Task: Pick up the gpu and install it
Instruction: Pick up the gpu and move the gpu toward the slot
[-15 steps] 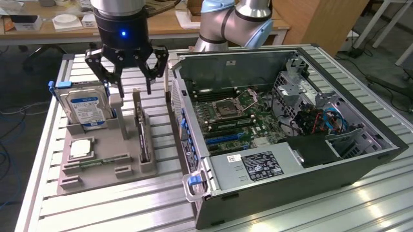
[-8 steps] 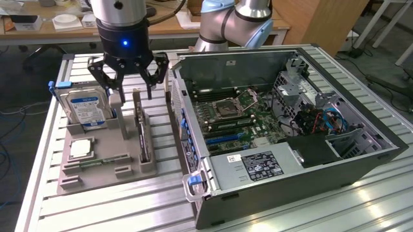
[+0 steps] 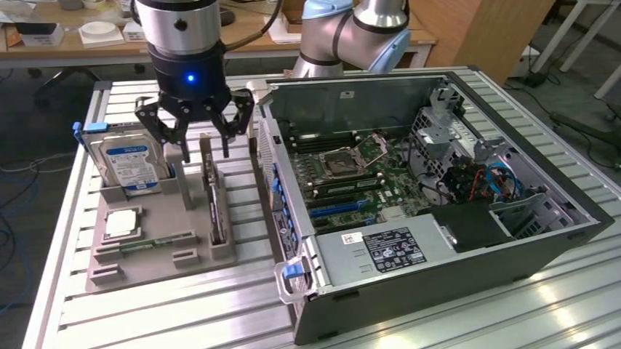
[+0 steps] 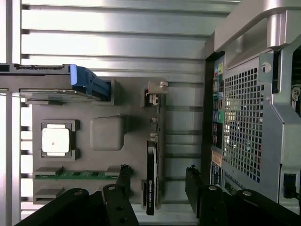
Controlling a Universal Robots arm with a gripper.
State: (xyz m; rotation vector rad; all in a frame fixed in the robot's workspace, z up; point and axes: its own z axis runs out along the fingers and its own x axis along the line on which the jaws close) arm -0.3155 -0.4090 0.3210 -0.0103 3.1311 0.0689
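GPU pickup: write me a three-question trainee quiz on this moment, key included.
1. True or false: the tool is shut on the gpu.
2. The gpu stands edge-on in: A) the tray B) the case C) the tool.
3. Fill in: the boxy part upright at the exterior view's left of the gpu is the ____.
Key: 1 false; the tool is open, one finger on each side of the gpu. 2 A. 3 hard drive.
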